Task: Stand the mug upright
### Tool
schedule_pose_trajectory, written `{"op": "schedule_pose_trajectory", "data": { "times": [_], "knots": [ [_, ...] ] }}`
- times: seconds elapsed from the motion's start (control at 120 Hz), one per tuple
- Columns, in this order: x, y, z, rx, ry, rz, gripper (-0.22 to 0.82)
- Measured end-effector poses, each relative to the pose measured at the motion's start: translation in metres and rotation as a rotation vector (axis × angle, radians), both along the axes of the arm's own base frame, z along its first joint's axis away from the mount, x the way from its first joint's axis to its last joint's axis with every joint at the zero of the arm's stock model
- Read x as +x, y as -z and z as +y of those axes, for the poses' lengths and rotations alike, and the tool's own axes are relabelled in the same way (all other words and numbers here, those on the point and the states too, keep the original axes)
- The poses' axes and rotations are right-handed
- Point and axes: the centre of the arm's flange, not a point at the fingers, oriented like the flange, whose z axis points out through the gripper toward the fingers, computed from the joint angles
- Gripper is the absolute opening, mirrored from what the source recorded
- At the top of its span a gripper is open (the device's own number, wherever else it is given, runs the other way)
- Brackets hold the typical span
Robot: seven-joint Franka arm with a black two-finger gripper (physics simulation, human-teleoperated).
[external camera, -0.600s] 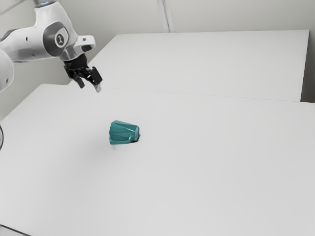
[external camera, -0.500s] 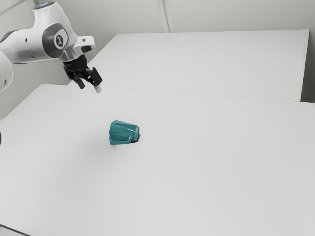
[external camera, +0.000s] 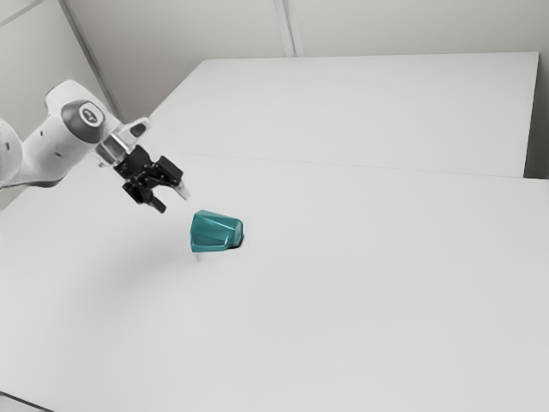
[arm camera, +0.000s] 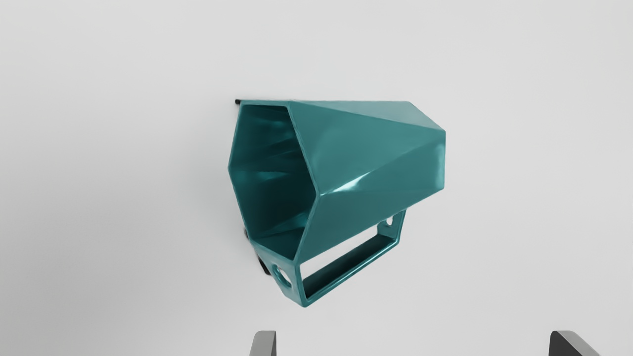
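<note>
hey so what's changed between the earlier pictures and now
The tool has come down and a little toward the exterior view's right, closer to the mug. Nothing was grasped: its fingers are open. The mug stayed put, lying on its side on the table.

the table (external camera: 360, 300) spreads across the middle and bottom of the exterior view. on it, left of the frame's center, the mug (external camera: 214, 232) lies on its side, mouth toward the exterior view's left, base toward its right. its handle (arm camera: 353, 269) is on the side toward the exterior camera. the gripper (external camera: 173, 201) hangs apart from the mug, just up and left of it in the frame. the arm (external camera: 64, 142) enters from the left edge. a flat surface (external camera: 360, 112) lies behind the table, with a wall (external camera: 206, 26) along the top.
</note>
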Motion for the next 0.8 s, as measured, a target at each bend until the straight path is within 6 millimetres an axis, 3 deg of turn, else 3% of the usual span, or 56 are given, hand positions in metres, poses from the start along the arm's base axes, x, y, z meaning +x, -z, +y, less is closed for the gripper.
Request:
{"op": "schedule_pose_trajectory", "data": {
  "times": [0.283, 0.433, 0.8],
  "knots": [
    [0.003, 0.045, 0.010, -0.055, -0.012, 0.039, 0.60],
    [0.020, 0.062, 0.015, -0.099, -0.017, 0.025, 0.60],
    [0.027, 0.096, 0.005, -0.297, -0.089, 0.010, 0.60]
  ]
}}
